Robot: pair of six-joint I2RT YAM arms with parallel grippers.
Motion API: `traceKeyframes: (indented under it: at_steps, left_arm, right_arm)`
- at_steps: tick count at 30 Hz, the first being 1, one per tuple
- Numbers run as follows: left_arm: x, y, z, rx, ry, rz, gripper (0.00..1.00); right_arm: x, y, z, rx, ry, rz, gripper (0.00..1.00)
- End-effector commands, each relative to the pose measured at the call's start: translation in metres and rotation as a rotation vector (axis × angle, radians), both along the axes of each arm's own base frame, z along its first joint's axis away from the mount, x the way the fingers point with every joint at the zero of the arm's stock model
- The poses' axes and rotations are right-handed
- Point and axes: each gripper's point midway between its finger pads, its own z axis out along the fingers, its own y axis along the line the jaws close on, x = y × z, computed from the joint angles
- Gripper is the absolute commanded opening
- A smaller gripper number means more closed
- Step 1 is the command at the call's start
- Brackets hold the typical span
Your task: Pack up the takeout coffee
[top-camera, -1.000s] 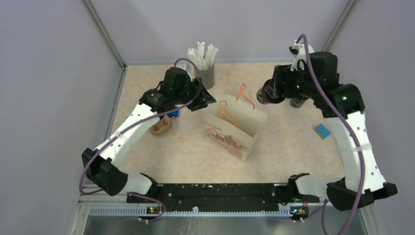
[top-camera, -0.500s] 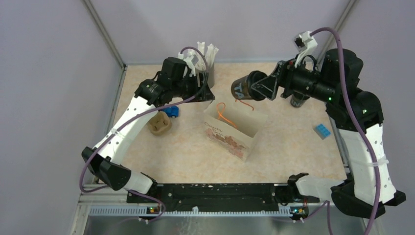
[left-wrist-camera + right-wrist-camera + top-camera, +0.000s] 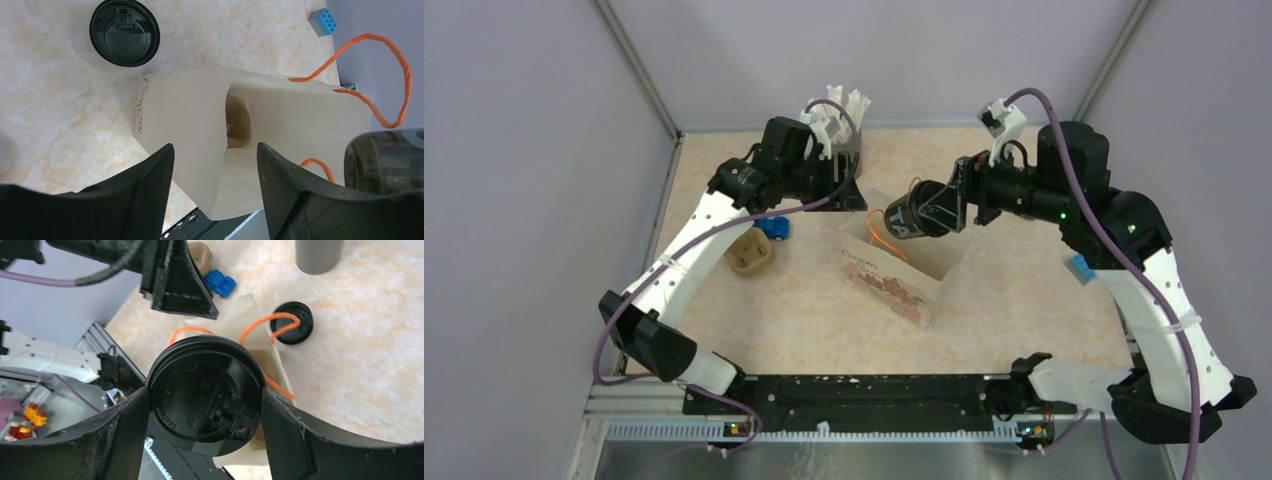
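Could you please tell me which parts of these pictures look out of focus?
Left wrist view: the cup at the right edge is blurred, the bag sharp. Right wrist view: the cup is crisp, its lettering legible. Top view: even light.

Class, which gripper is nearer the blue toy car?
Left. The left gripper is beside the blue toy car; the right gripper holds the coffee cup above the paper bag, farther off.

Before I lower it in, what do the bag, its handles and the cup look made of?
Tan printed bag: matte kraft paper, judging by creases and folded edges. Orange loop handles: twisted cord, probably paper; spiral ridges show. Black lidded disposable cup: lid glossy moulded plastic with embossed lettering; body likely coated paper, unclear.
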Motion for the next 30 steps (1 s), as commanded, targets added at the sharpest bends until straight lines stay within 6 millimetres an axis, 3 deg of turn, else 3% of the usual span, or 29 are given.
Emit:
traceKeyframes:
  at_steps: [1, 9, 12, 15, 22, 27, 30]
  left_arm:
    - [0.009, -0.009, 0.012, -0.03, -0.053, -0.04, 0.67]
    - [0.015, -0.013, 0.011, -0.02, -0.037, -0.054, 0.68]
    - [0.02, -0.014, 0.005, -0.004, -0.047, -0.053, 0.63]
    - [0.02, -0.022, -0.002, -0.014, -0.019, -0.094, 0.51]
    - [0.005, -0.059, 0.025, -0.271, 0.053, -0.177, 0.14]
    - [0.006, -0.08, 0.048, -0.462, -0.001, -0.212, 0.01]
    - [0.013, -0.087, 0.049, -0.492, -0.04, -0.237, 0.0]
  right_arm:
    - [-0.001, -0.016, -0.004, -0.067, -0.071, -0.038, 0.67]
    - [0.0, -0.006, -0.047, -0.266, -0.073, -0.01, 0.66]
    - [0.004, -0.005, -0.059, -0.331, -0.088, -0.006, 0.66]
    - [0.012, -0.013, -0.062, -0.397, -0.118, -0.043, 0.66]
    - [0.02, -0.052, -0.069, -0.532, -0.126, -0.193, 0.67]
    - [0.024, -0.083, -0.058, -0.589, -0.174, -0.324, 0.68]
    - [0.027, -0.088, -0.053, -0.586, -0.198, -0.353, 0.68]
